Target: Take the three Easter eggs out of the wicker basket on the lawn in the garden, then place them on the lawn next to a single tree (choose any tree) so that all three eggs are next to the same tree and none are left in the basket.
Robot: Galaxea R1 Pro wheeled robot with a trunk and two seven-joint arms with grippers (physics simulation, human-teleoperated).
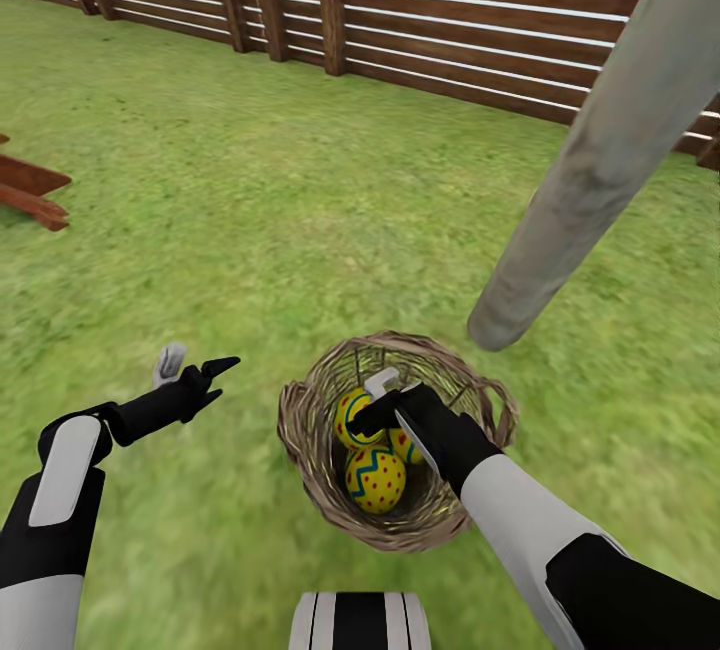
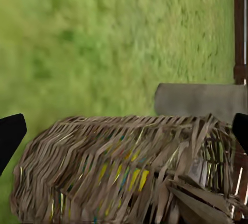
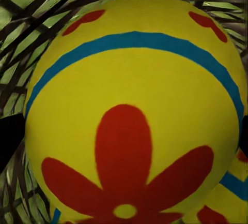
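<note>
The wicker basket (image 1: 310, 450) stands on the lawn (image 1: 250, 210) just in front of me, close to the foot of the pale grey tree (image 1: 600, 150). Three Easter eggs lie in it: one at the near side (image 1: 375, 480), one at the left (image 1: 348, 410), and one (image 1: 407, 448) partly hidden under my right gripper (image 1: 375, 402). That gripper reaches down inside the basket, open, with an egg (image 3: 134, 105) close up between its fingers (image 3: 8, 138). My left gripper (image 1: 197, 365) hovers open over the grass left of the basket (image 2: 103, 172).
A brown slatted wooden fence (image 1: 450, 20) runs along the back. A reddish wooden piece (image 1: 30, 192) lies at the far left edge. The tree's trunk (image 2: 199, 100) meets the ground just beyond the basket. Open grass stretches left and ahead.
</note>
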